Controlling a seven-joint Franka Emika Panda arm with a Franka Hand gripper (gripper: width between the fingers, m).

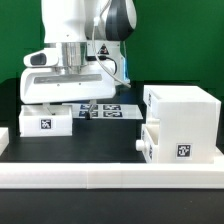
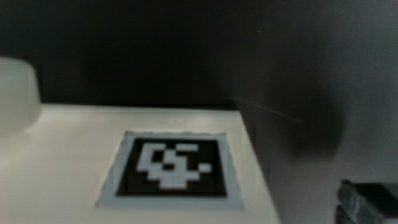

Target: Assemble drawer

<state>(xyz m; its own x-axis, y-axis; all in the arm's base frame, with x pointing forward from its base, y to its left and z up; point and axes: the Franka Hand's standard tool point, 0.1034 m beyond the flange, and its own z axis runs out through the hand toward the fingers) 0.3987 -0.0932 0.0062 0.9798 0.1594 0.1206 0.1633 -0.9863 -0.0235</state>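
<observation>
At the left of the exterior view, a small tray [image 1: 45, 122] sits on the black counter [image 1: 110, 148], with a square tag on the face toward the camera. Just to its right, the white arm [image 1: 70, 30] comes down from the upper middle of the frame. Its claw [image 1: 86, 103] hangs low, close to the tray's far right corner and over the near edge of the marker board [image 1: 108, 110]. The claw's fingers are spread, and nothing is visibly held.

The wrist view shows a flat white surface with one black-and-white tag [image 2: 169, 165] on it and dark counter beyond. I cannot say which piece that surface belongs to.

Further right, well apart from the small tray, the big cube casing [image 1: 185, 115] stands upright. A second tray [image 1: 152, 140] juts from its lower left side, its knob [image 1: 141, 147] pointing toward the middle of the frame. The long border wall [image 1: 100, 180] runs along the bottom.
</observation>
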